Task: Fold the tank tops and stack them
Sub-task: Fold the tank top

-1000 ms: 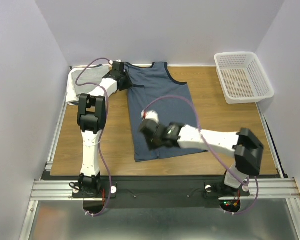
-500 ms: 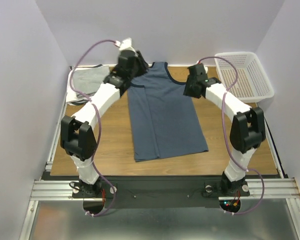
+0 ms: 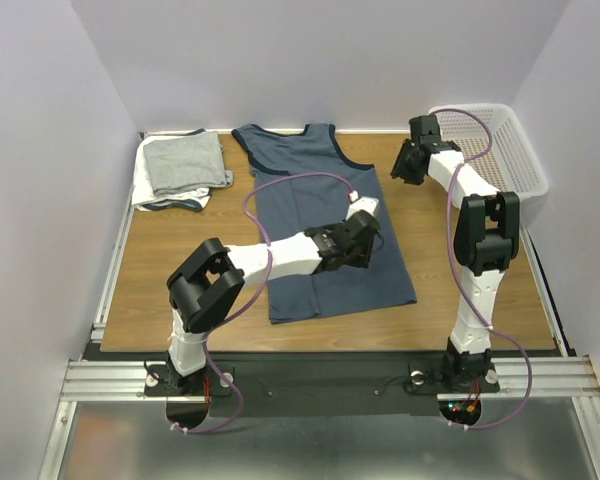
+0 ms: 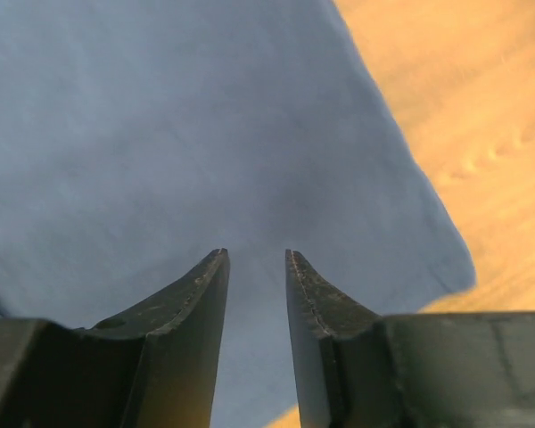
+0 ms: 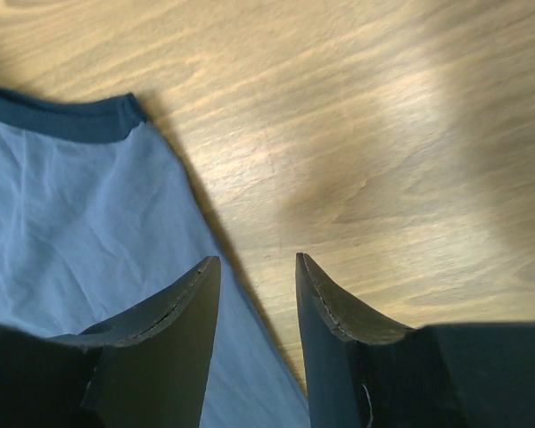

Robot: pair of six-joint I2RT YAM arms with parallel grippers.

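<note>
Tank top (image 3: 310, 215), the blue one, lies flat mid-table (image 3: 180, 270) with its left side folded inward, neck away from the arms. A pile (image 3: 183, 165) of grey and white tops sits well apart at the far left.

Half a second ago the left gripper (image 4: 254, 257) was at the far-left strap. It has since swung across the cloth and now hangs over the right half, near the side edge above the hem corner. Its jaws are slightly parted, with nothing between them.

The right gripper (image 5: 254, 259) has drawn a little toward the basket (image 3: 500, 198) and hovers over the right side edge, just below the navy armhole trim. Its jaws are spread and empty.

Spreading looks finished and the first fold, of the left side, is made. Both grippers seem to be lining up along the right edge, likely to fold it inward.
</note>
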